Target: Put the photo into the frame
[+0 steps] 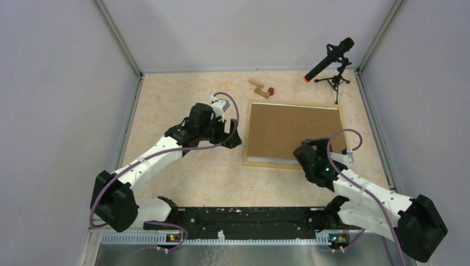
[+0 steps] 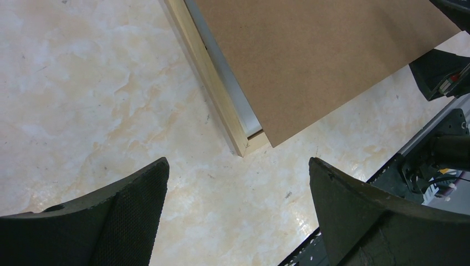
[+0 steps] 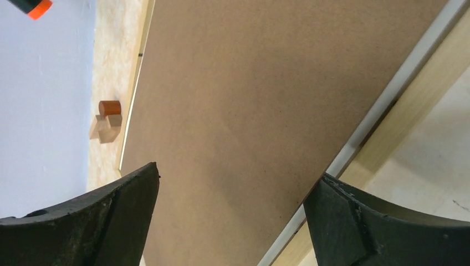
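The frame (image 1: 266, 162) lies flat at the table's centre right, back up, and a plain brown backing board (image 1: 291, 130) lies slightly askew over it. The photo is hidden. My left gripper (image 1: 235, 139) is open and empty, just left of the frame's left rail. In the left wrist view its jaws (image 2: 238, 163) stand wide over bare table, next to the frame's near corner (image 2: 244, 145). My right gripper (image 1: 304, 151) is open and empty above the frame's near right part. In the right wrist view it (image 3: 238, 172) hangs over the board (image 3: 249, 100), with a pale rail (image 3: 410, 105) at the right.
Small wooden blocks (image 1: 260, 87) lie at the back beyond the frame and also show in the right wrist view (image 3: 108, 119). A microphone on a tripod (image 1: 332, 61) stands at the back right. Grey walls enclose the table on three sides.
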